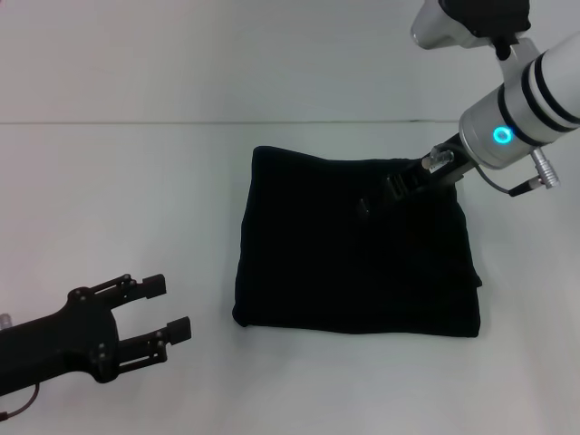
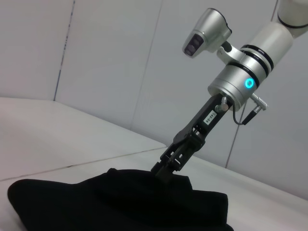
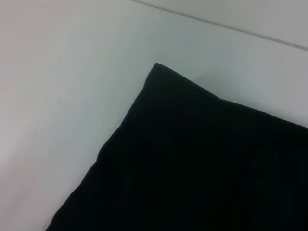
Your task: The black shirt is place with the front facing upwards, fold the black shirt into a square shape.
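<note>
The black shirt [image 1: 344, 272] lies on the white table as a folded, roughly square bundle, with no print showing. My right gripper [image 1: 367, 207] reaches down from the upper right, and its tip is over the shirt's far middle part. In the left wrist view that right gripper [image 2: 162, 174] is held above the black shirt [image 2: 96, 202]. The right wrist view shows only one corner of the black shirt [image 3: 202, 163] on the table. My left gripper [image 1: 177, 308] is open and holds nothing. It is low at the near left, well clear of the shirt.
The white table [image 1: 118, 199] stretches all around the shirt and meets a white back wall [image 1: 181, 54]. A small fold of fabric sticks out at the shirt's right edge [image 1: 478, 281].
</note>
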{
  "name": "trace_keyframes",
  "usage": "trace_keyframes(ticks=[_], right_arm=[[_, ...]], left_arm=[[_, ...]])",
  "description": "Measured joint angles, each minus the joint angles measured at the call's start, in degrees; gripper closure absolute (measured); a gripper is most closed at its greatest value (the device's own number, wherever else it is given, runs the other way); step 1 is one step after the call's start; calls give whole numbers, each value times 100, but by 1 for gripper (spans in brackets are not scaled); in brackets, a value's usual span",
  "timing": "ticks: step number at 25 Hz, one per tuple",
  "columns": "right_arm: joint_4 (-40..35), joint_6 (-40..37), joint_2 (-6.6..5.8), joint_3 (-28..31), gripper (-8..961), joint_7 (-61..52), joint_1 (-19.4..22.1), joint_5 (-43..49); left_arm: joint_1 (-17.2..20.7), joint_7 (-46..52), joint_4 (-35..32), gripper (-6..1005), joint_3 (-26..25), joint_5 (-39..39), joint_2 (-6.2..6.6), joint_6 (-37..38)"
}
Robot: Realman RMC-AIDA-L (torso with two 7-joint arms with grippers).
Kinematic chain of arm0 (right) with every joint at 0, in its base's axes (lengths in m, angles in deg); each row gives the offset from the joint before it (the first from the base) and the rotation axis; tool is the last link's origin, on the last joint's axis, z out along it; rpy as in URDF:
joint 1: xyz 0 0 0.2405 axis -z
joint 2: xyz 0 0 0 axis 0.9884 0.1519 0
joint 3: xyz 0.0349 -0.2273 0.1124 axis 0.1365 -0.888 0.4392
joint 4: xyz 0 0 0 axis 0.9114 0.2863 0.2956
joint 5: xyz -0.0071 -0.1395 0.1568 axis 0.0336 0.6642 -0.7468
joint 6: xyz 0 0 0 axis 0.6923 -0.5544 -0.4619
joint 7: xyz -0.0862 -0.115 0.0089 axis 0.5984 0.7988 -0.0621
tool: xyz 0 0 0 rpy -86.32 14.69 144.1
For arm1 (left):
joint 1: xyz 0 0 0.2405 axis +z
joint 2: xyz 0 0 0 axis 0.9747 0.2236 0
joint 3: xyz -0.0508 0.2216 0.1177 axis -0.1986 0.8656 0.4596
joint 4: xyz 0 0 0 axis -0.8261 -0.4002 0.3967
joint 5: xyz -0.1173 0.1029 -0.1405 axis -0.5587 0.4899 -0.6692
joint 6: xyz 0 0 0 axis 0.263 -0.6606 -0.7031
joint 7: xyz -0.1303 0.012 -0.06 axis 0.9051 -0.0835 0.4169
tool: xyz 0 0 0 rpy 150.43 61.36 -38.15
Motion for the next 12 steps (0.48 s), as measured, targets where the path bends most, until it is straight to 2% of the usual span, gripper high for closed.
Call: trace_keyframes(ticks=[12], right_arm=[[433,265,18,-95,197,118,-9,-33]], left_arm=[[27,-33,60,227,-18,3,-15,-218]])
